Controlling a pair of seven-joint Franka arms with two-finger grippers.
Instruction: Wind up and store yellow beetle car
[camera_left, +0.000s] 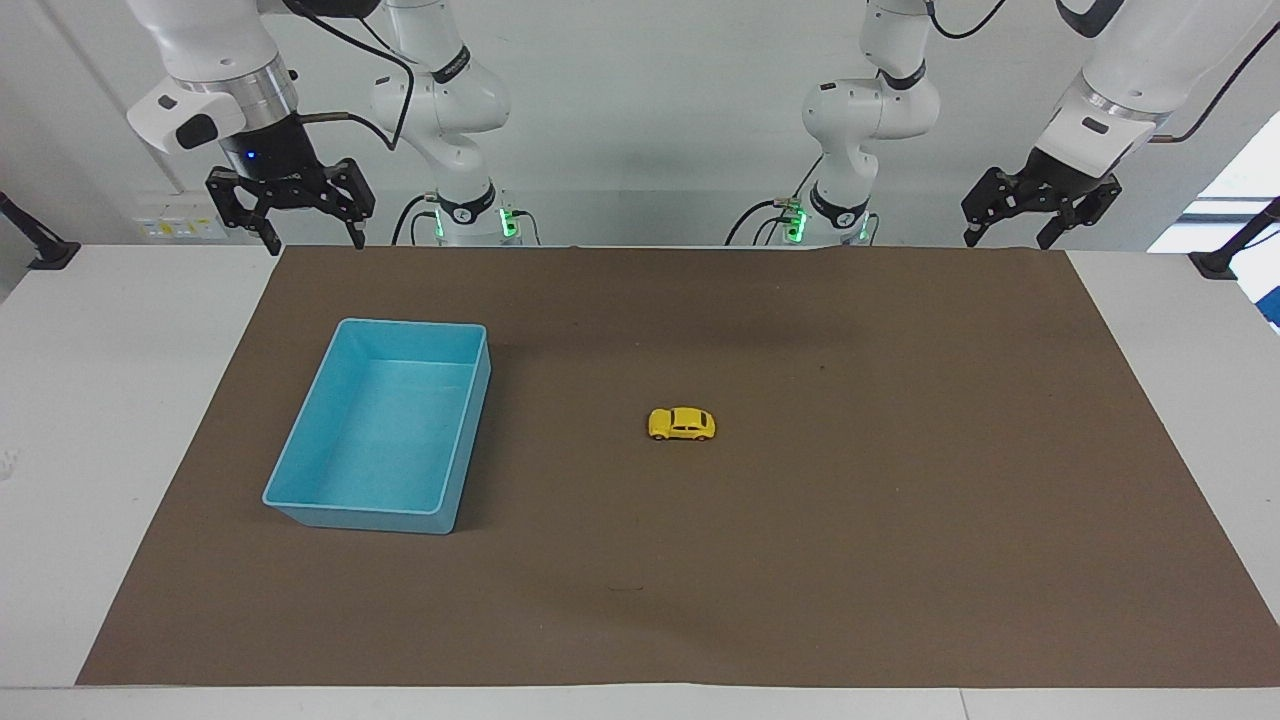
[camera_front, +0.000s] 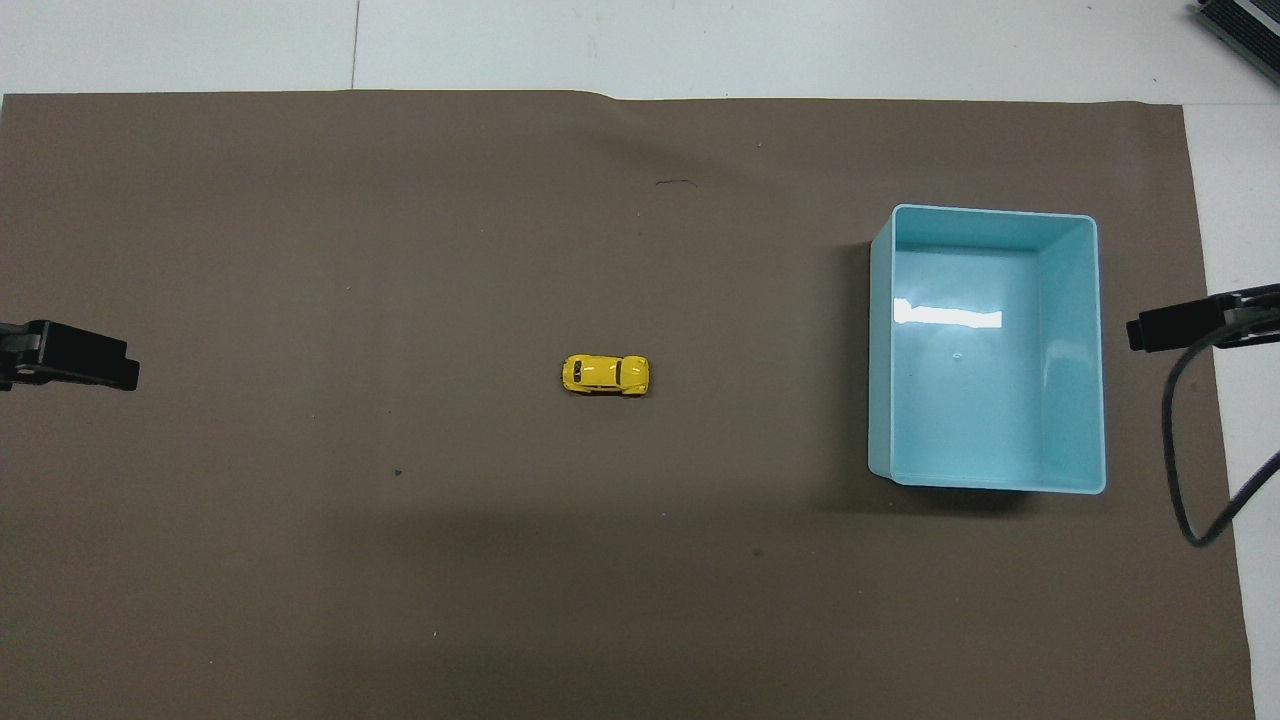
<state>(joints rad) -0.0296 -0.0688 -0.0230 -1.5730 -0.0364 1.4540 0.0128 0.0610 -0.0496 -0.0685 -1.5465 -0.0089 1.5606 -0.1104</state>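
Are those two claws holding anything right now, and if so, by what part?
Nothing is held. The left gripper and right gripper both hang open and empty near the robots' edge, while the car sits alone on the mat beside the bin.

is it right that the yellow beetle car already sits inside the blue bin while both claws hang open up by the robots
Not quite. The yellow beetle car sits on the brown mat, beside the blue bin, which is empty, as the overhead view shows. The left claw and right claw do hang open.

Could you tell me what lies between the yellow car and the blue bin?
Nothing: between the car and the bin only bare brown mat shows, clearest in the overhead view.
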